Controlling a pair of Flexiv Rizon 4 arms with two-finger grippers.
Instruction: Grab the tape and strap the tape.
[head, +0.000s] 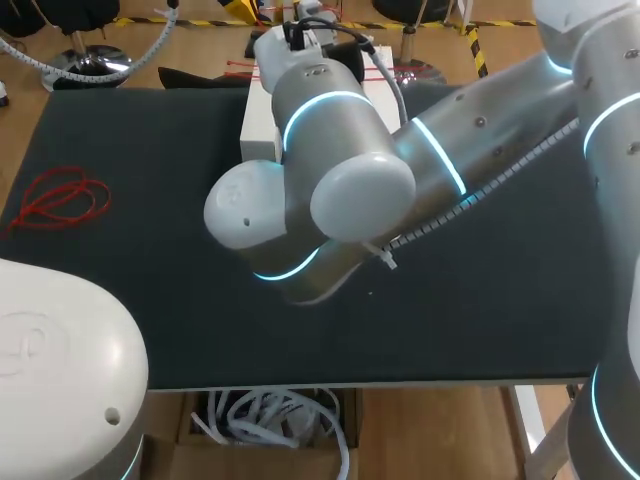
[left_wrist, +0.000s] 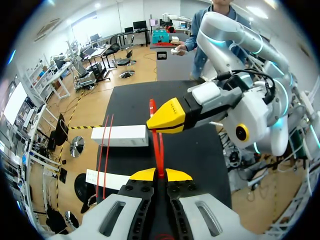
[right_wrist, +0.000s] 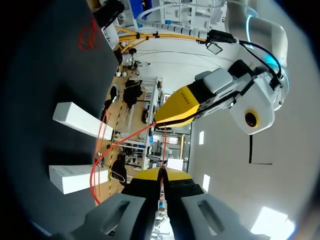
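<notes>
Tape (left_wrist: 159, 150) red, taut between tools. Clamps it in left gripper (left_wrist: 160, 175), fingers closed; likewise right gripper (left_wrist: 157, 122) just ahead.

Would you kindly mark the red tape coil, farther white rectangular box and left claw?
Red tape coil (head: 60, 197), head view, loops' middle.
Farther white rectangular box (left_wrist: 122, 135), left wrist view, side face.
Left claw (left_wrist: 161, 174), left wrist view, between tips.

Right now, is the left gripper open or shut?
Shut: both yellow tips of the left gripper press the red tape between them.
</notes>
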